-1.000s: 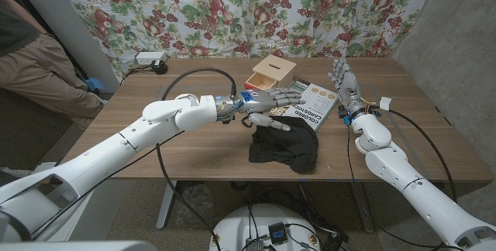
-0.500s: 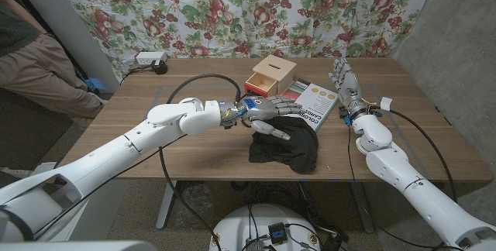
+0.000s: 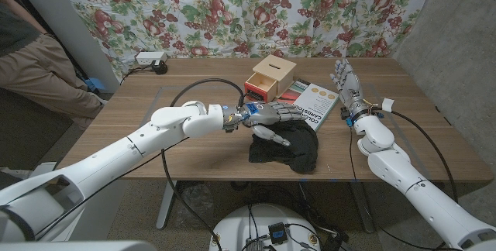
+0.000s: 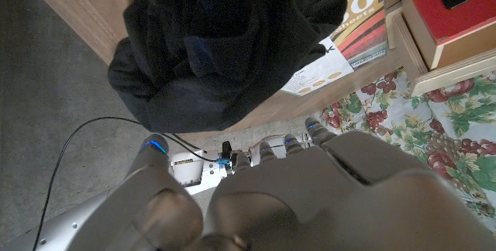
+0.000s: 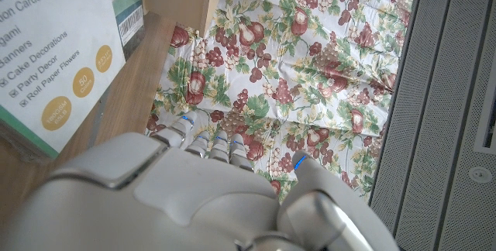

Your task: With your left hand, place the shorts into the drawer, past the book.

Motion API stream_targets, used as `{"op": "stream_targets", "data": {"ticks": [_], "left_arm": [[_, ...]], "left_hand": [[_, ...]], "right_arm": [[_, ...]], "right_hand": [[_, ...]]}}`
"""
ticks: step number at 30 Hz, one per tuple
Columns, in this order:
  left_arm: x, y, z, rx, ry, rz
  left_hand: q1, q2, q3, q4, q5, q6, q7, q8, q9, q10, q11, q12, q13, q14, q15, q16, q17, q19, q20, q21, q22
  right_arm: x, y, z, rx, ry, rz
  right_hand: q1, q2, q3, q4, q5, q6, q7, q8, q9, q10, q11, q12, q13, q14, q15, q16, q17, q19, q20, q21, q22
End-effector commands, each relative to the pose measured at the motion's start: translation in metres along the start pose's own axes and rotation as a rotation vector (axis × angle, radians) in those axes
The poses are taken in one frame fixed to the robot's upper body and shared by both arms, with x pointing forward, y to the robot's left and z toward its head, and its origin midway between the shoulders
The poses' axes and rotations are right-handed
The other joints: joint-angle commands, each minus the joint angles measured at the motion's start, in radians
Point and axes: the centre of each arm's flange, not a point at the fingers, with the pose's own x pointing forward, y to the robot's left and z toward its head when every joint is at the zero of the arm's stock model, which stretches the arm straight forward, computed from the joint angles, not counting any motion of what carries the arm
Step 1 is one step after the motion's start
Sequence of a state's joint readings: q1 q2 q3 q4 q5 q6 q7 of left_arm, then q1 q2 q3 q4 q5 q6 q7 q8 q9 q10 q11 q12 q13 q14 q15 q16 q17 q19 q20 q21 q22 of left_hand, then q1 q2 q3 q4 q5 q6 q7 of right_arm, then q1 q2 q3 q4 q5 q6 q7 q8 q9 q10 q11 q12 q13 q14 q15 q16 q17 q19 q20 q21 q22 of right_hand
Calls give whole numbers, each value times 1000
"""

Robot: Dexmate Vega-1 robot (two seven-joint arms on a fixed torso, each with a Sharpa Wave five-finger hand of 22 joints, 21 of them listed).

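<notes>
Over the last second the left robot hand (image 3: 273, 117) has lowered toward the black shorts (image 3: 285, 151), fingers spread, nothing gripped yet; grasp comes next.

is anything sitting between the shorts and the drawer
Yes. The book lies on the table between the black shorts and the wooden drawer, so the left hand must carry them over it.

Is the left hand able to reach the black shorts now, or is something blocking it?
Probably yes. The left hand is open and hovers at the upper edge of the shorts, fingers spread toward the book. Nothing lies between hand and cloth; the right hand stands off beside the book.
</notes>
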State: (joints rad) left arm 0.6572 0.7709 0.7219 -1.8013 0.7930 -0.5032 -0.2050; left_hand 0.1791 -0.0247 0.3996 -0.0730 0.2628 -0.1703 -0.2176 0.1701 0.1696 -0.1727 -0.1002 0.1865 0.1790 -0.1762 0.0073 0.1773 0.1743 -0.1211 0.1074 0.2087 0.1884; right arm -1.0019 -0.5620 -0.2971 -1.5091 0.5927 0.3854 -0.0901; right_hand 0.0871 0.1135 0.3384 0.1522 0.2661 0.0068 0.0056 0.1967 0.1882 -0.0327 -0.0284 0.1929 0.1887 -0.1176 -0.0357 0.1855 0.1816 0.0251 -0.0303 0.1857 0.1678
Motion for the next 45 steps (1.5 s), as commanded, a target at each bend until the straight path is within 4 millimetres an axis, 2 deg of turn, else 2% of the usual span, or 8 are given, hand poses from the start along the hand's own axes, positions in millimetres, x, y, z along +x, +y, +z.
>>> {"op": "stream_targets", "data": {"ticks": [1, 31, 45], "left_arm": [[3, -10, 6, 16, -3, -34], [11, -31, 5, 21, -14, -110], [15, -38, 7, 31, -23, -128]], "left_hand": [[12, 2, -5, 0, 7, -99, -3, 5, 6, -164, -4, 5, 5, -154, -1, 5, 5, 1, 4, 3, 2], [42, 1, -14, -13, 24, -118, -3, 8, 7, -194, 6, 2, 6, -167, 17, 2, 5, 19, 7, 7, 0], [53, 0, -20, -17, 30, -125, -3, 9, 8, -179, 3, 12, 6, -159, 17, 7, 5, 14, 6, 3, 0]], "right_arm": [[-2, 0, 1, 5, -3, 2], [1, 1, 0, 8, -6, 4], [2, -1, 0, 7, -9, 6]], "right_hand": [[-3, 37, 8, 2, -2, 10, -3, 4, 5, 1, -2, 2, 1, 7, -34, 4, 1, -5, -75, 5, 3], [-5, 32, 11, -1, -4, 14, 0, 4, 5, 3, 1, 2, 1, 10, -32, 4, 1, -5, -67, 6, 3], [-5, 31, 13, -3, -4, 10, 0, 2, 5, 1, 1, 1, 1, 9, -27, 3, 0, -6, -66, 6, 2]]}}
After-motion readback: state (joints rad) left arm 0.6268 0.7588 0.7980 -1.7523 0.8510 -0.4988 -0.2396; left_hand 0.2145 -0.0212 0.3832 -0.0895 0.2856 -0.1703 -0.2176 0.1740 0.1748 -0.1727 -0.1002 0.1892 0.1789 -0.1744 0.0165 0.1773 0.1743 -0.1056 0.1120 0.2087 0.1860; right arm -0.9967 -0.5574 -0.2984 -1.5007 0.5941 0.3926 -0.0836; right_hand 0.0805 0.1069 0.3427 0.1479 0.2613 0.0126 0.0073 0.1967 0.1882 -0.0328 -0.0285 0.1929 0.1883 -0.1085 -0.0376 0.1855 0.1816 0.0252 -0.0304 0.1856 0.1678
